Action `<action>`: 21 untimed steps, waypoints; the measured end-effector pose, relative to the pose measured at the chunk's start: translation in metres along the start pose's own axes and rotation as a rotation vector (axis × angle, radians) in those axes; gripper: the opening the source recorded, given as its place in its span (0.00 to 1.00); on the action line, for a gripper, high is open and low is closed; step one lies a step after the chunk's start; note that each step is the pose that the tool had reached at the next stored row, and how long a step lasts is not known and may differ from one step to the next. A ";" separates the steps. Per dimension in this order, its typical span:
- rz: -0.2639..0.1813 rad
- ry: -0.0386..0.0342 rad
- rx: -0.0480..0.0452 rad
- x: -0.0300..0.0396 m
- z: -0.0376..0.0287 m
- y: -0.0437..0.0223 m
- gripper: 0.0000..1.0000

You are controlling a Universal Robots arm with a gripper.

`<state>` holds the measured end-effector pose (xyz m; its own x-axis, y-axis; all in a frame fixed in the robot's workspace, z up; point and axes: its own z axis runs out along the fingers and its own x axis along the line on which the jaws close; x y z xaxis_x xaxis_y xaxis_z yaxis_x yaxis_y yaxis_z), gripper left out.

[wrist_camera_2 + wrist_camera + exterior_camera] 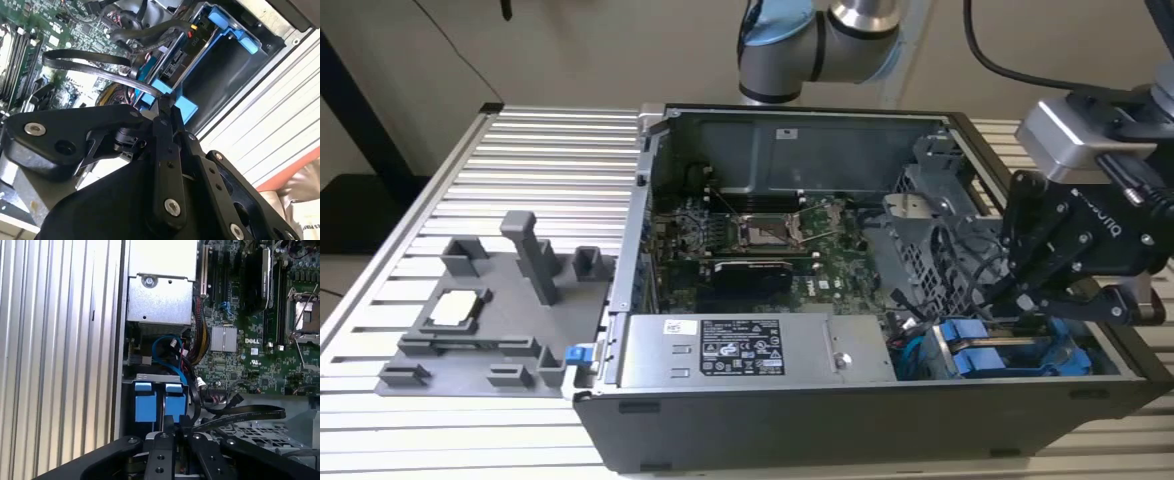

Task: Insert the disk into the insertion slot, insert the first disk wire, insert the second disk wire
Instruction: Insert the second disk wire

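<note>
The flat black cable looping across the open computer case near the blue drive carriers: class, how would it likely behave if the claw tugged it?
The flat black cable sags in a loose loop, so it is probably floppy. It looks thin, likely light. Neighbouring wires crowd it, so it might snag.

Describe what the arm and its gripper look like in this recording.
The arm is built of silver metal tube sections with a pale blue-grey joint cover. A thick black cable loops down to a light grey box at the wrist. The gripper is matte black with white lettering on its body; in both wrist views its linkage bars are black, pinned with silver screws.
</note>
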<state>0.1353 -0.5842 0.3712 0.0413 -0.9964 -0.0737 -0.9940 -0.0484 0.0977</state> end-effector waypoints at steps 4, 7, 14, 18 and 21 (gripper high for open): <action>0.001 -0.0123 -0.0277 0.0013 -0.0007 -0.0063 0.16; 0.001 -0.0218 -0.0389 0.0022 -0.0010 -0.0110 0.16; -0.001 -0.0398 -0.0516 0.0065 0.0003 -0.0216 0.16; 0.000 -0.0399 -0.0515 0.0066 0.0003 -0.0220 0.16; -0.001 -0.0399 -0.0515 0.0066 0.0004 -0.0222 0.16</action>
<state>0.1576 -0.5897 0.3681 0.0367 -0.9929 -0.1132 -0.9875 -0.0535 0.1485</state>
